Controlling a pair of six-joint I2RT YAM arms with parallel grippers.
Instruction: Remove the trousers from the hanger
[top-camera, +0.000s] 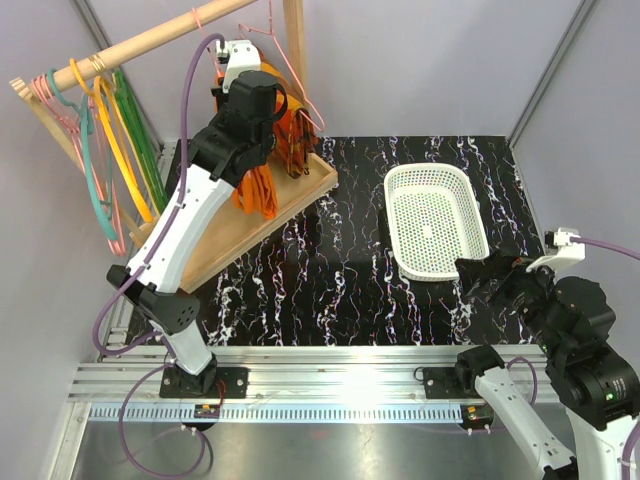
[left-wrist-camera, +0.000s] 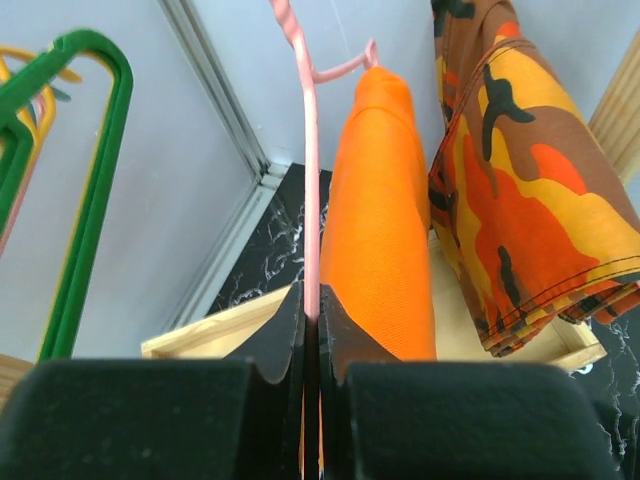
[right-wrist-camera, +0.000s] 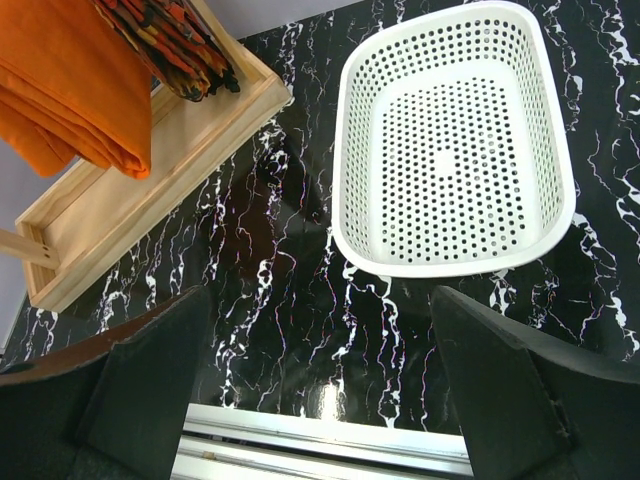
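The trousers (left-wrist-camera: 380, 220), plain bright orange cloth, hang folded over the hanger (left-wrist-camera: 310, 150), a thin pink wire. My left gripper (left-wrist-camera: 311, 300) is shut on the hanger's wire just left of the trousers. In the top view my left wrist (top-camera: 248, 98) is raised at the wooden rack, with the trousers (top-camera: 256, 192) hanging below it and the pink wire (top-camera: 308, 95) to its left. The trousers also show in the right wrist view (right-wrist-camera: 70, 80). My right gripper (right-wrist-camera: 320, 310) is open and empty, raised well above the table's right side (top-camera: 490, 275).
A red, orange and yellow patterned garment (left-wrist-camera: 530, 170) hangs just right of the trousers. The rack's wooden base (top-camera: 230, 250) lies below. Green (top-camera: 135, 130), yellow (top-camera: 110, 130) and teal (top-camera: 90, 170) hangers hang at the rod's left. A white perforated basket (top-camera: 400, 180) stands right of centre.
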